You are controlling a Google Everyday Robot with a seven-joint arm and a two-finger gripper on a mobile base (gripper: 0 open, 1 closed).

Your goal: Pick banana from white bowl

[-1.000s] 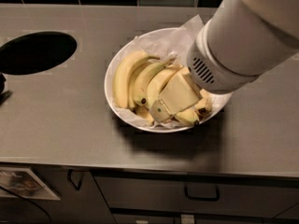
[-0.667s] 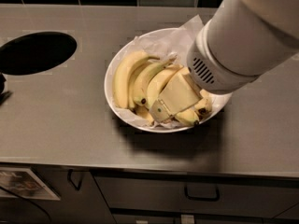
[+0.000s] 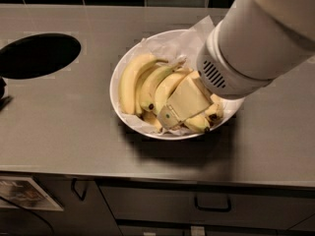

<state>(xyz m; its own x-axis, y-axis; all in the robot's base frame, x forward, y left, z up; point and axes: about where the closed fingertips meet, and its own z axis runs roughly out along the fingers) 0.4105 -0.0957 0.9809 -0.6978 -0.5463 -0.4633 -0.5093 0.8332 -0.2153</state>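
Practically nothing has changed over the last second: the gripper (image 3: 173, 113) sits in the same spot, above the white bowl (image 3: 114, 85), over the right-hand side of the bananas (image 3: 129, 82). The arm (image 3: 256, 38) behind it reaches in from the upper right at the same slant. You see the bananas in the same arrangement too, curved side by side on the crumpled paper (image 3: 197, 33), none lifted and none nudged toward the rim. The bowl itself rests where it was on the table (image 3: 64, 132), well apart from the black round hole (image 3: 39, 54) at the left. Read that stillness as a pause above the fruit, not as progress: the descent is not finished and the gripper is still above the fruit, and nothing has left the bowl. You cannot tell from this angle how wide the gripper is set or whether it has hold of anything, because its own body and the arm cover the space between its fingers. So treat the pick as not yet confirmed. Once the gripper has gone down, your next check is the lift: if one piece of fruit rises cleanly with the gripper, the grasp is good. If the pile shifts or the bowl drags along the table, the hold is likely catching more than one piece or the paper lining.
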